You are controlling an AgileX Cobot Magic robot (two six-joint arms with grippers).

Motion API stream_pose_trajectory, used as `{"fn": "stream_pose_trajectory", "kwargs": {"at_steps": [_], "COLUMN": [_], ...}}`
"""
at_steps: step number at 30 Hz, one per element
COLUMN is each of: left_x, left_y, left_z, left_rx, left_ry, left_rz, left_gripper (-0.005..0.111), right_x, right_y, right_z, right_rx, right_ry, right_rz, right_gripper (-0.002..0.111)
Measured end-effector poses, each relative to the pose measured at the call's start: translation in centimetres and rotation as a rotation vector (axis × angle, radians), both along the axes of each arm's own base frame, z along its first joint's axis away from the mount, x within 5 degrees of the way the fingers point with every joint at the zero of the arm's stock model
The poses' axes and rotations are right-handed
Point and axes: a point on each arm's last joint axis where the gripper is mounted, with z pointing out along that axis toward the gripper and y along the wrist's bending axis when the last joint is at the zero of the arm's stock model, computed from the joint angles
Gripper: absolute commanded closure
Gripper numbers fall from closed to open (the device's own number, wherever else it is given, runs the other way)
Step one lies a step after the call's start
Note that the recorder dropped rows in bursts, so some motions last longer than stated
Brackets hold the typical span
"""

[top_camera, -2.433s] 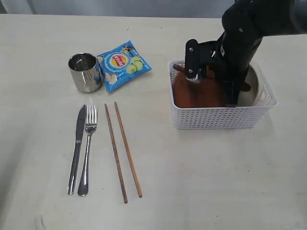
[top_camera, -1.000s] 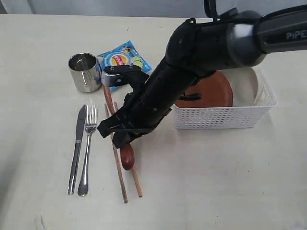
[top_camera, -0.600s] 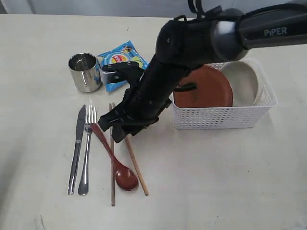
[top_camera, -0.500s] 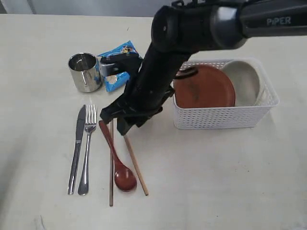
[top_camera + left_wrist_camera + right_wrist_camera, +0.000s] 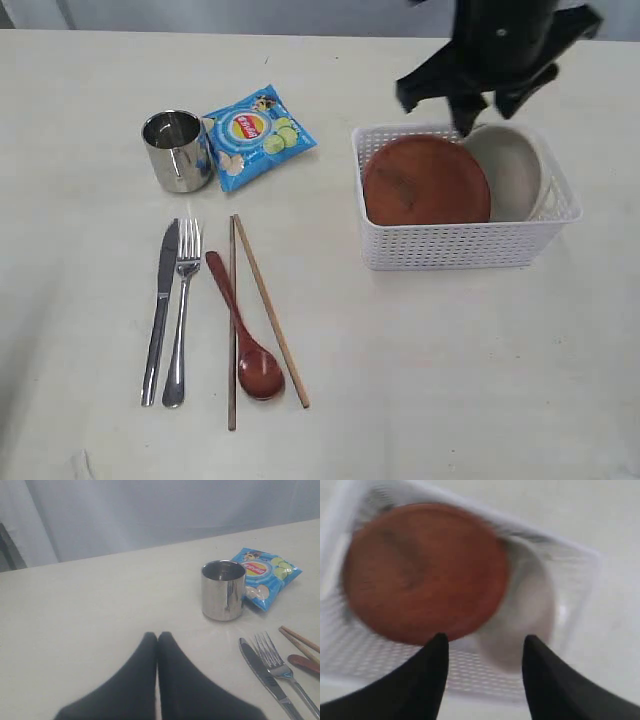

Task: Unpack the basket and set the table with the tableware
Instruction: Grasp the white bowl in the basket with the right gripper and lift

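While the cup (image 5: 177, 150), knife (image 5: 160, 310), fork (image 5: 182, 310), chopsticks (image 5: 268, 320) and spoon (image 5: 243, 335) lie set out on the table (image 5: 450, 380) in the left half of the exterior frame, the left gripper (image 5: 156, 636) hangs outside that frame with its fingers pressed together on nothing. What is not yet unpacked sits right of centre in the basket (image 5: 460, 245), whose long axis runs across the frame: the plate (image 5: 425, 180) fills its left part and overlaps the bowl (image 5: 510, 170) in its right part. At the upper right, the right gripper (image 5: 478, 112) hovers just above the basket's far rim, so both pieces lie straight below it and this arm is much the nearer. Its fingers stand partly open and empty, spanning the seam where plate meets bowl.
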Motion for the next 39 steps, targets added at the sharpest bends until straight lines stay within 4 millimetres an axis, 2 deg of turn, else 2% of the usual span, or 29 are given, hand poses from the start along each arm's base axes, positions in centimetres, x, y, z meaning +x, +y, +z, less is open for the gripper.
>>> {"fn": "stream_pose_trajectory", "kwargs": {"at_steps": [3, 5, 12, 17, 20, 24, 25, 31, 35, 39], "left_x": [0.0, 0.0, 0.0, 0.0, 0.0, 0.0, 0.0, 0.0, 0.0, 0.0], "left_y": [0.0, 0.0, 0.0, 0.0, 0.0, 0.0, 0.0, 0.0, 0.0, 0.0], "left_z": [0.0, 0.0, 0.0, 0.0, 0.0, 0.0, 0.0, 0.0, 0.0, 0.0], "left_rx": [0.000, 0.000, 0.000, 0.000, 0.000, 0.000, 0.000, 0.000, 0.000, 0.000], "left_ry": [0.000, 0.000, 0.000, 0.000, 0.000, 0.000, 0.000, 0.000, 0.000, 0.000], "left_rz": [0.000, 0.000, 0.000, 0.000, 0.000, 0.000, 0.000, 0.000, 0.000, 0.000], "left_gripper": [0.107, 0.107, 0.107, 0.107, 0.107, 0.107, 0.107, 0.107, 0.107, 0.107], "right_x": [1.0, 1.1, 0.8, 1.5, 1.8, 2.5, 2.7, 4.2, 5.5, 7.7], "right_y": [-2.8, -3.7, -4.0, -4.0, -3.8, -3.7, -3.8, -4.5, -4.6, -5.5], "right_z": [-0.1, -0.5, -2.6, -4.7, -5.9, -6.8, -6.9, -7.5, -7.5, -7.4], "right_rx": [-0.043, -0.059, -0.092, -0.146, -0.158, -0.162, -0.179, -0.282, -0.251, -0.232], "right_ry": [-0.016, -0.001, 0.064, 0.099, 0.118, 0.091, 0.079, -0.048, -0.146, -0.194], "right_rz": [-0.092, -0.119, -0.132, -0.144, -0.136, -0.116, -0.110, -0.102, -0.127, -0.173], "right_gripper": [0.063, 0.063, 0.063, 0.063, 0.073, 0.104, 0.108, 0.109, 0.109, 0.109]}}
